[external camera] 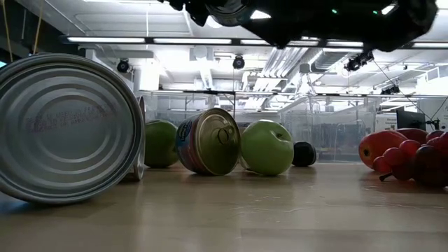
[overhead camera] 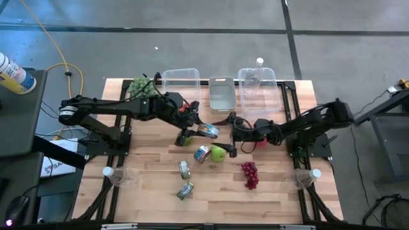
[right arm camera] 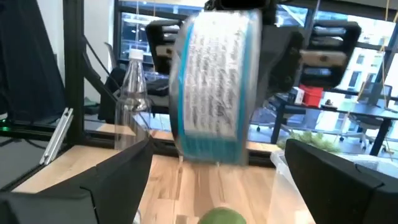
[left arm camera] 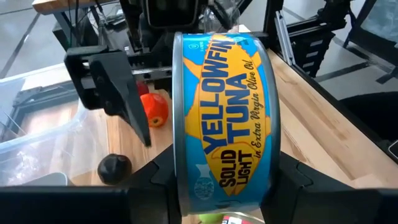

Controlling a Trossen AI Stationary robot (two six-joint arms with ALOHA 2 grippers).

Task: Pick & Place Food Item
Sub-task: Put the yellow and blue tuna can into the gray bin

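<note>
My left gripper point(overhead camera: 204, 131) is shut on a yellowfin tuna can point(left arm camera: 227, 118) with a blue and yellow label, held above the table's middle. My right gripper point(overhead camera: 229, 135) faces it from the right, open, with its fingers point(right arm camera: 336, 180) spread wide and touching nothing. In the right wrist view the tuna can point(right arm camera: 214, 87) hangs just ahead of those fingers. A green apple point(overhead camera: 218, 153) rests on the table below the two grippers. Three more cans lie on the wood: one point(overhead camera: 202, 154), a second point(overhead camera: 185, 169) and a third point(overhead camera: 185, 190). My left gripper pinches the tuna can between its two fingers point(left arm camera: 158, 177), one on each flat end. The labelled side wall point(left arm camera: 249, 93) faces the wrist camera. The can stands on edge in the hold, lifted clear of the table.
Purple grapes point(overhead camera: 250, 174) lie near the table's right near part and a red fruit point(overhead camera: 262, 142) sits by the right arm. Two clear containers point(overhead camera: 222, 92) and a grey one line the far edge, with a green bunch point(overhead camera: 139, 86) at far left. A dark round fruit point(left arm camera: 115, 168) lies close by.
</note>
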